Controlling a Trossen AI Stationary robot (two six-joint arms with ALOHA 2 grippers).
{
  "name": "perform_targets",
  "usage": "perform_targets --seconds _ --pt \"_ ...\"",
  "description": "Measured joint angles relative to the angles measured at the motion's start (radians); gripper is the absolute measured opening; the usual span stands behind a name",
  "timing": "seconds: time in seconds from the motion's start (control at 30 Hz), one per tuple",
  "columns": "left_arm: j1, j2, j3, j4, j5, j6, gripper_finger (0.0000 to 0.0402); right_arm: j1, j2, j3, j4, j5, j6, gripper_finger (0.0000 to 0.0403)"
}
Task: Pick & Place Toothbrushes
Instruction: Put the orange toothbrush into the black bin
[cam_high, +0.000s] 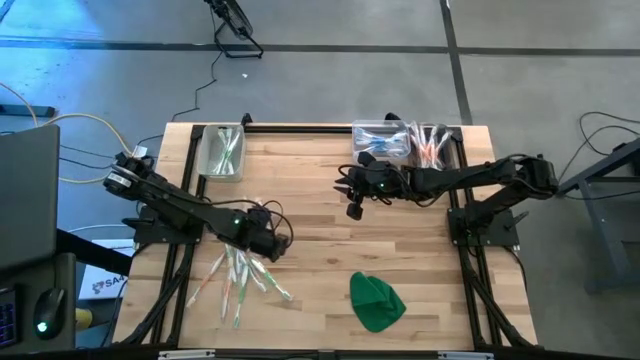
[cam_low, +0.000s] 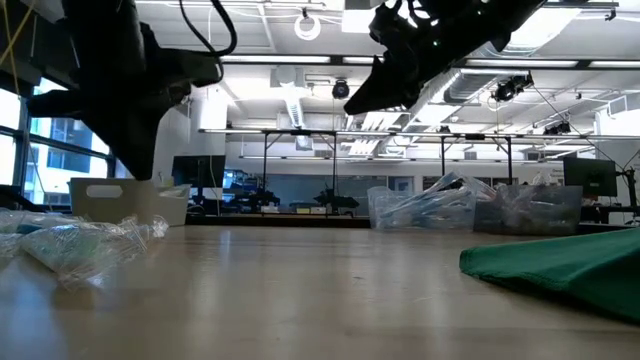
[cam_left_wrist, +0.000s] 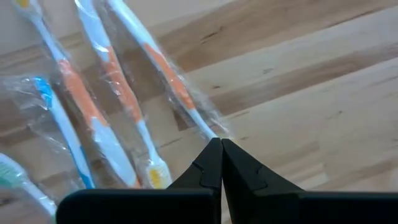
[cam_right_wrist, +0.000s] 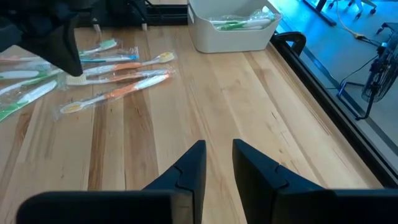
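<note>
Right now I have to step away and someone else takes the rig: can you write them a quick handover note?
Left gripper: shut, low over the loose pile, tips at the edge of an orange toothbrush's wrapper; whether it has caught it is unclear.
Right gripper: nearly shut, empty, raised over the table's middle, waiting.
Loose toothbrushes: wrapped, fanned out on the wood at the near left.
Done: some green ones sit in the far-left bin; the far-right bins also hold some.
Left: the whole loose pile. The green cloth lies near right, untouched.
</note>
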Motion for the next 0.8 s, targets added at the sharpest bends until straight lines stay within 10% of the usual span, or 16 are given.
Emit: perform_targets --seconds 0.4,0.8 --pt "0.000 -0.002 -0.008 0.018 0.016 0.010 0.0009 0.000 0.000 0.000 -0.015 0.000 0.000 0.0070" --pt "0.000 -0.002 -0.008 0.008 -0.028 -0.004 0.0118 0.000 0.000 0.000 -0.014 0.000 0.000 0.0070"
